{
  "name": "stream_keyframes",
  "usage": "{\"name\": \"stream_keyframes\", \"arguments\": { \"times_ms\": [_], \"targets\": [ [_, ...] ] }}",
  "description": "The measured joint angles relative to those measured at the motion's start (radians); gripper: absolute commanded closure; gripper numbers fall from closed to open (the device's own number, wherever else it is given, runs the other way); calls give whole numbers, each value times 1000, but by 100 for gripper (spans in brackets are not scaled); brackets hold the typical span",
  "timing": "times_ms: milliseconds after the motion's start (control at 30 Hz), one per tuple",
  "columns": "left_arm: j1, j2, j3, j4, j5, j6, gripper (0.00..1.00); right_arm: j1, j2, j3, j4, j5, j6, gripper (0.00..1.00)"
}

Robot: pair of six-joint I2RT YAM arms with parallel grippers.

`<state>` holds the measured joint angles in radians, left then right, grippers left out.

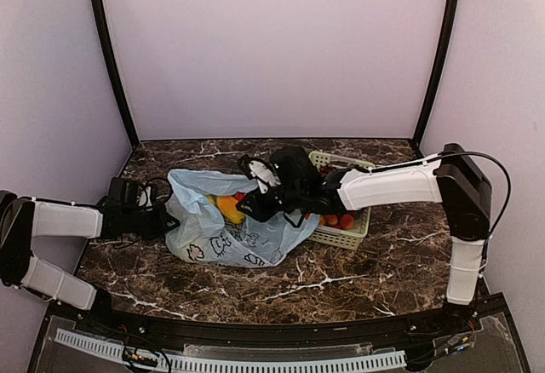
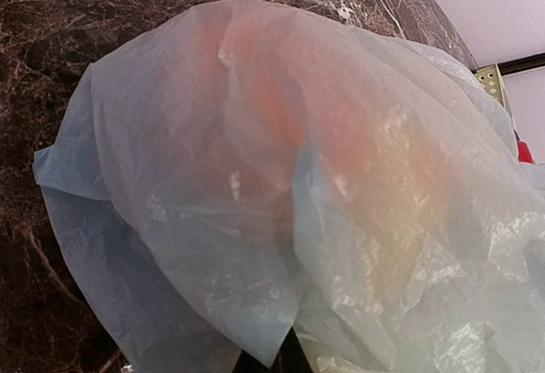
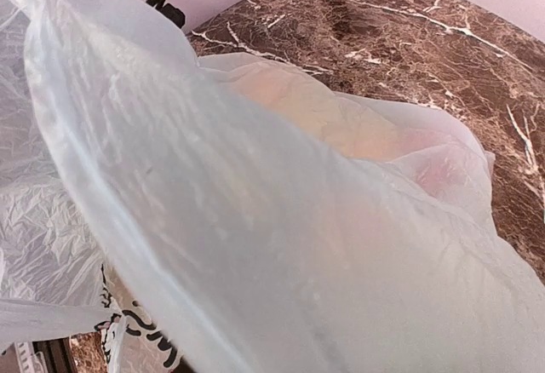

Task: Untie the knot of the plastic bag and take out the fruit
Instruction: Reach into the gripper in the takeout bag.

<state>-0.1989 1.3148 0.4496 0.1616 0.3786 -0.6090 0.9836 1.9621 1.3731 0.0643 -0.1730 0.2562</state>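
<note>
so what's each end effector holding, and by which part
The left end effector looks shut on the plastic bag at its left edge. The right end effector is inside the bag's mouth; film hides any grip.

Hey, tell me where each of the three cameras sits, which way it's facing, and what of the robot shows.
Top external: above and behind the bases, looking down on table, plastic bag, basket; left arm and right arm show.
Left wrist: pressed against bag film, facing the basket; only a dark sliver of itself, bottom edge.
Right wrist: above the bag, facing across the table; own fingers hidden.
Shared: both wrist views show orange fruit through film.
</note>
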Motion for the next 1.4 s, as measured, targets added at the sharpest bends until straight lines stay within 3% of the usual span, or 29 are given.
{"name": "stream_keyframes", "arguments": {
  "times_ms": [100,167,267,400,567,767,967,1133,1400],
  "targets": [
    [5,-9,-1,-6,16,14,94,-4,-14,-12,7,5,0,71],
    [5,-17,-1,-16,27,29,83,-6,-14,-12,11,0,3,68],
    [5,-51,1,-63,32,59,55,-6,-12,-12,12,-23,6,61],
    [5,-124,5,-148,28,89,35,0,16,5,10,-55,3,52],
    [5,-207,6,-261,29,92,26,16,83,60,-13,-78,-10,40],
    [1,-274,-7,-351,58,70,22,48,134,113,-27,-116,-11,29],
    [-40,-288,-62,-340,103,5,31,68,197,185,-43,-148,-11,23],
    [-63,-280,-81,-274,131,-43,56,81,250,222,-56,-189,-12,15],
    [-81,-251,-97,-159,161,-83,82,90,304,271,-67,-284,-15,9]
  ]
}}
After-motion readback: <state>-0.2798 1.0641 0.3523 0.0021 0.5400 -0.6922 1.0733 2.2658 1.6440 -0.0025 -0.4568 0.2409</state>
